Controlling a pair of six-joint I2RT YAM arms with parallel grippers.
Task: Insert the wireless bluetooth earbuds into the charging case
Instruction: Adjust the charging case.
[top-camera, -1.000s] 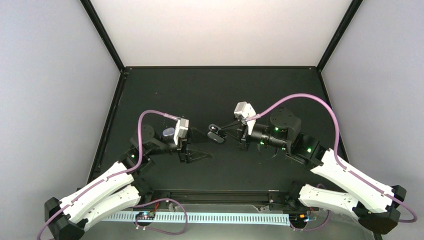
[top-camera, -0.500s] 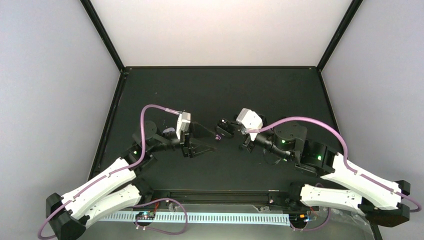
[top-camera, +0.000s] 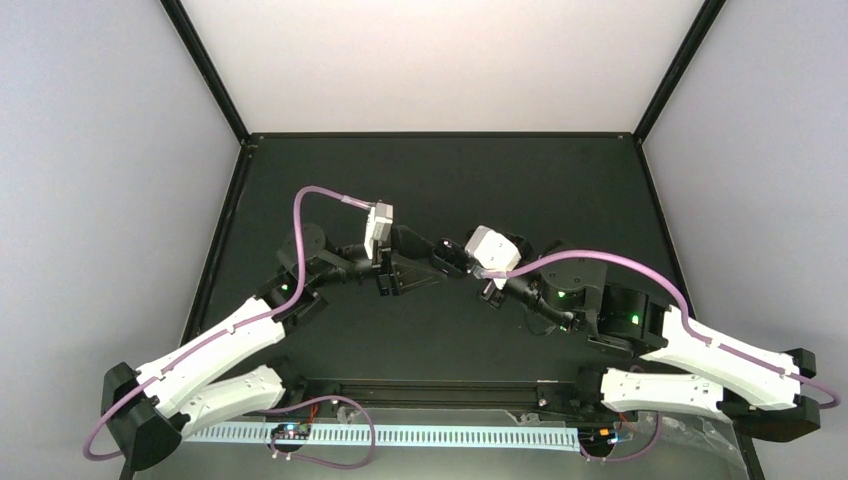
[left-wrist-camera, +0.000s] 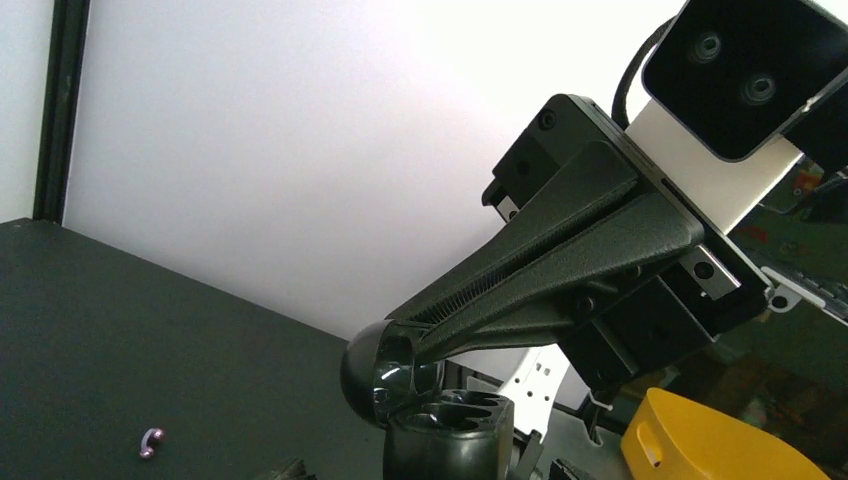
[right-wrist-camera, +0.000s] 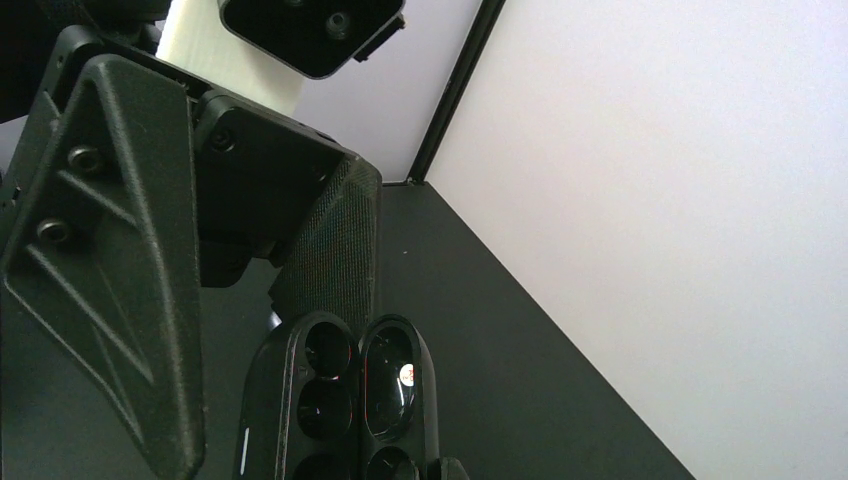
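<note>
My right gripper (top-camera: 452, 258) is shut on the open black charging case (right-wrist-camera: 335, 395). The case also shows in the left wrist view (left-wrist-camera: 450, 435) with its lid (left-wrist-camera: 372, 375) standing up. Its cavities look empty. My left gripper (top-camera: 432, 266) is open, and its fingers (right-wrist-camera: 110, 270) reach around the case's far end. Whether they touch the case I cannot tell. One tiny purple-pink earbud (left-wrist-camera: 150, 442) lies on the black table to the left of the case. The other earbuds are out of view.
The black table (top-camera: 440, 180) is walled by white panels at the back and sides. A yellow object (left-wrist-camera: 710, 440) shows beyond the case at the lower right of the left wrist view. Purple cables arch over both arms.
Both grippers have moved towards the table's middle and now meet tip to tip. The left gripper moved right and back; the right gripper turned, still holding the case.
</note>
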